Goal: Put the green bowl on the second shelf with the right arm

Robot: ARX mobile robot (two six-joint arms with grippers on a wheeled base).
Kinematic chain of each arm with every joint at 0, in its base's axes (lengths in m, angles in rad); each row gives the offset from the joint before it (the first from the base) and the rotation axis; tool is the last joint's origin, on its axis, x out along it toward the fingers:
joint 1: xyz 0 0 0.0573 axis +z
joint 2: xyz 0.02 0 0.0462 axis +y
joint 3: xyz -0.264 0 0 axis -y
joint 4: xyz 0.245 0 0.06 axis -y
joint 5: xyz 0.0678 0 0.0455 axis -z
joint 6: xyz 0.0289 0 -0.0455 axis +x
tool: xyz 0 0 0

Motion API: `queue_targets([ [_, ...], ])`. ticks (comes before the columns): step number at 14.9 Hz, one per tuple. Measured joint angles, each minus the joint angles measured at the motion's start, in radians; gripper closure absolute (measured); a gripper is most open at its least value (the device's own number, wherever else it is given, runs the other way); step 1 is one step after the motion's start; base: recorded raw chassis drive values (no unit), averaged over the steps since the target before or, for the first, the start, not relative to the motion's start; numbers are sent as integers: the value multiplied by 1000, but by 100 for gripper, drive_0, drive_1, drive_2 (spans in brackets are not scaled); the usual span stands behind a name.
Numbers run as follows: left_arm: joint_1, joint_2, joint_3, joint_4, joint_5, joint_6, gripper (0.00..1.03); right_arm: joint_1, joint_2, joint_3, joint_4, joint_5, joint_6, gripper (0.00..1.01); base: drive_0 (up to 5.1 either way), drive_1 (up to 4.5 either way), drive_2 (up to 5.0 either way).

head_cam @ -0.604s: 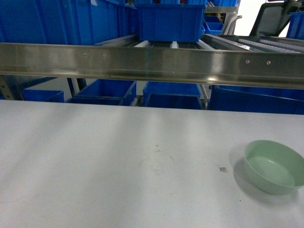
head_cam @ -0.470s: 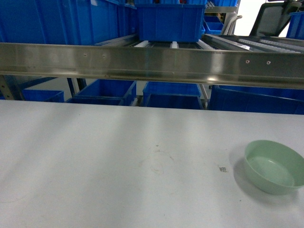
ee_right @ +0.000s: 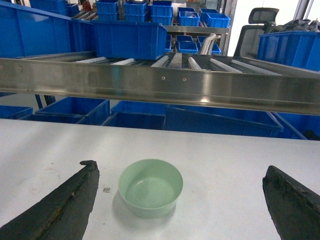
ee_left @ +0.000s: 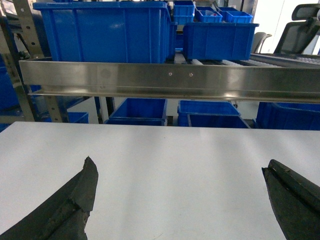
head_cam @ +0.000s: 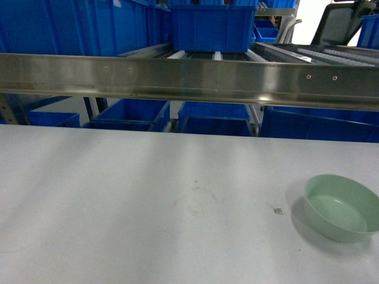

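Jaws on the right gripper [ee_right: 180,200] stood spread wide, their dark tips framing the scene from either side with nothing between them but air — a ready stance, lined up on the target and not yet touching it. Jaws on the left gripper [ee_left: 180,200] were parted just as wide over bare desk, holding nothing; that arm looked parked out of the way, which suits a right-arm job. Largest of all, the steel shelf rail [head_cam: 189,77] ran across the whole view above the white desk [head_cam: 118,201], blue totes [head_cam: 213,26] riding on the rollers behind it. Down on the desk sat the green bowl [ee_right: 151,187], upright, open side up and empty, at the right of the head view. Pale mint, smooth, plain, sloping sides. Just beside it lay a tiny printed tag [head_cam: 278,210].
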Motion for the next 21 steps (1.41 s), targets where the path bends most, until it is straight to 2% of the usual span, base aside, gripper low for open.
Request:
queue_targets([
  [9, 0, 0, 0, 0, 0, 0, 5, 10, 14, 0, 32, 10, 0, 3, 0, 0, 0],
  [10, 0, 0, 0, 0, 0, 0, 5, 19, 29, 0, 61, 21, 0, 3, 0, 0, 0],
  [13, 0, 0, 0, 0, 0, 0, 5, 80, 212, 0, 244, 75, -9, 3, 0, 0, 0],
  [14, 0, 0, 0, 0, 0, 0, 5, 91, 382, 22, 378, 81, -28, 3, 0, 0, 0],
  [15, 0, 0, 0, 0, 0, 0, 5, 51, 698, 171, 544, 31, -92, 3, 0, 0, 0],
  [16, 0, 0, 0, 0, 0, 0, 5, 38, 922, 300, 512, -48, -174, 3, 0, 0, 0],
  [17, 0, 0, 0, 0, 0, 0, 5, 31, 1033, 370, 489, -74, -205, 3, 0, 0, 0],
  [18, 0, 0, 0, 0, 0, 0, 5, 16, 1122, 446, 455, -95, -221, 3, 0, 0, 0],
  [19, 0, 0, 0, 0, 0, 0, 5, -8, 1221, 535, 434, -88, -249, 3, 0, 0, 0],
  [21, 0, 0, 0, 0, 0, 0, 5, -26, 1371, 697, 327, -98, -274, 3, 0, 0, 0],
])
